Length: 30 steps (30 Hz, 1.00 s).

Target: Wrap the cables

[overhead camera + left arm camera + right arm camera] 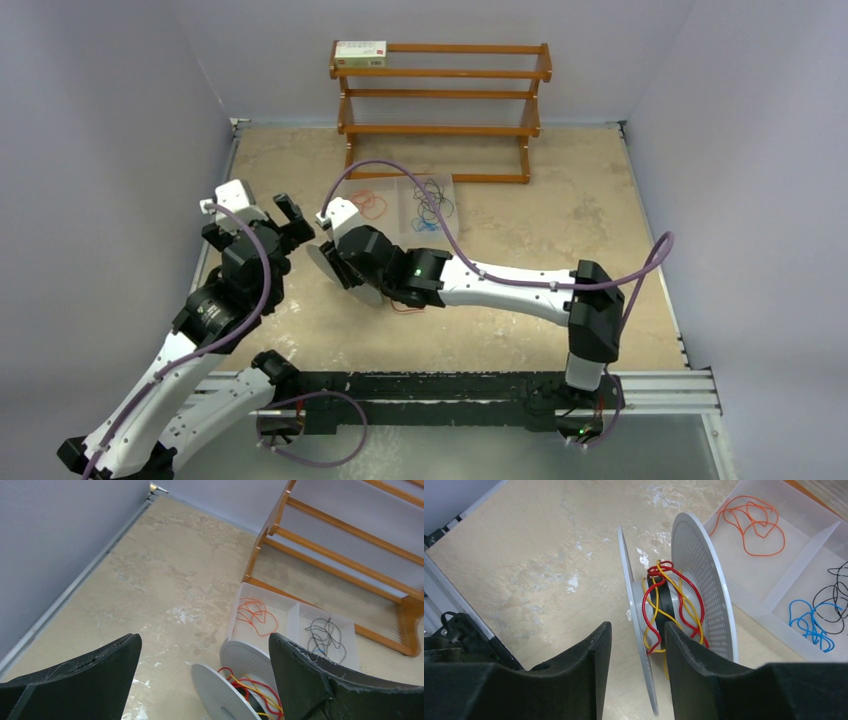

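Observation:
A grey-white spool [330, 268] stands on its rim on the table, with red and yellow cables [674, 605] wound loosely round its hub. My right gripper [636, 640] is open, its fingers astride the spool's near flange, one finger between the two flanges; it also shows in the top view [342, 260]. My left gripper [292, 222] is open and empty, just left of the spool [240, 680]. An orange cable [754, 525] and black cables [834, 600] lie loose in a clear two-part tray [804, 565] behind the spool.
A blue wire [809, 625] lies with the black ones. A wooden rack [440, 90] stands at the back, a small box [360, 53] on its top shelf. Grey walls close the left, right and back sides.

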Available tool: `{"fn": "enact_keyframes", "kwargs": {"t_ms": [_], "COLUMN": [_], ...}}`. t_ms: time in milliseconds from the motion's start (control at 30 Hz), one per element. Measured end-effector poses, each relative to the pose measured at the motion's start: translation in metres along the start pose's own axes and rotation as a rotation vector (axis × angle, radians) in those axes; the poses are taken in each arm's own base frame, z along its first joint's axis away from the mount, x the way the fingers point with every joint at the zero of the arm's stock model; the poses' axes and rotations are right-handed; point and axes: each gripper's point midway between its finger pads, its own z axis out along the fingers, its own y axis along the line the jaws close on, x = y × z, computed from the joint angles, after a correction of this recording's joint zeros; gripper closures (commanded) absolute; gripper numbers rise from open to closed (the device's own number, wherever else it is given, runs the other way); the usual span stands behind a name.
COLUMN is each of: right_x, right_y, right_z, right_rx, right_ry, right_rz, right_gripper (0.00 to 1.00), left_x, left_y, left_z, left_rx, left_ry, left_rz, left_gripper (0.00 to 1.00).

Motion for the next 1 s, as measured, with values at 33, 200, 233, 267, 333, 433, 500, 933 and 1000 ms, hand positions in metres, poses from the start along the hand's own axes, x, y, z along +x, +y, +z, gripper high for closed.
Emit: {"fn": "enact_keyframes", "kwargs": {"t_ms": [33,200,233,267,333,433,500,933,1000], "right_x": [-0.002,-0.034,-0.044,-0.054,-0.071,-0.084,-0.082,-0.019,-0.015], "right_y": [0.000,-0.011,-0.015,-0.019,-0.027,-0.042,-0.047,-0.092,-0.100], "right_z": [-0.002,-0.032,-0.043,-0.054,-0.074,-0.104,-0.110,-0.128,-0.131], "right_rx": [0.001,0.011,0.016,0.019,0.024,0.038,0.049,0.195,0.209], "right_ry": [-0.006,-0.078,-0.105,-0.134,-0.181,-0.233,-0.237,-0.154,-0.155], "right_rz": [0.002,0.039,0.052,0.065,0.090,0.128,0.134,0.108,0.116], "right_gripper": [0.52,0.49,0.49,0.49,0.48,0.47,0.46,0.43,0.42], "left_x": [0.001,0.008,0.011,0.015,0.022,0.037,0.045,0.086,0.099], "left_y": [-0.002,-0.011,-0.012,-0.014,-0.017,-0.022,-0.025,-0.040,-0.046], "left_z": [0.000,-0.002,-0.002,-0.003,-0.004,-0.002,-0.001,-0.001,0.001], "left_rx": [0.007,0.051,0.058,0.067,0.080,0.073,0.058,0.002,0.004], "left_ry": [0.005,0.042,0.054,0.069,0.103,0.166,0.204,0.407,0.454], "left_rz": [-0.005,-0.041,-0.047,-0.052,-0.065,-0.068,-0.069,-0.093,-0.075], "left_gripper": [0.01,0.01,0.02,0.03,0.04,0.06,0.09,0.24,0.27]}}
